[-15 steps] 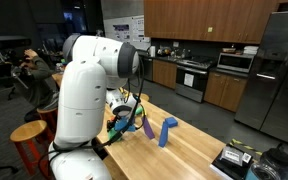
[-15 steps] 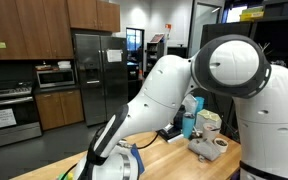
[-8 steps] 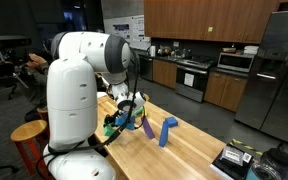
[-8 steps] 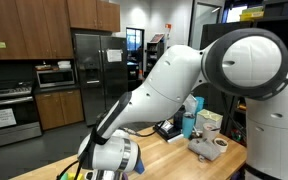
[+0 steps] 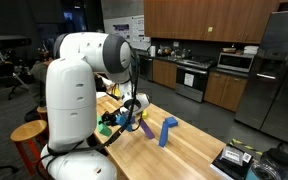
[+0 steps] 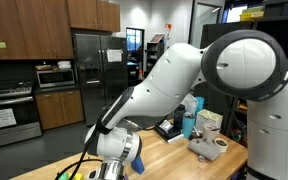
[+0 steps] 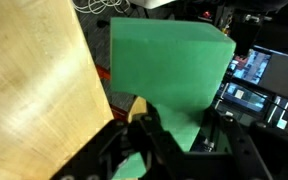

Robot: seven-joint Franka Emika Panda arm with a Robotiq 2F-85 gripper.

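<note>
- Green foam block: wide slab end with a narrower stem; the stem sits between the fingers of the gripper.
- Gripper: jaws part-way in, clamped on the stem from both sides; dark fingers press its flanks.
- Long axis of the block runs straight out from the gripper, broad end farthest from the palm, toward the top of the wrist view.
- In an exterior view the green foam block shows low at the gripper, at the table end nearest the robot's base.
- Light wooden table top lies to the left of the block in the wrist view; lit screens to its right.
- Blue L-shaped foam block stands upright on the table, near but apart from the gripper.
- Posted sheets on the far wall: print too small to read.
</note>
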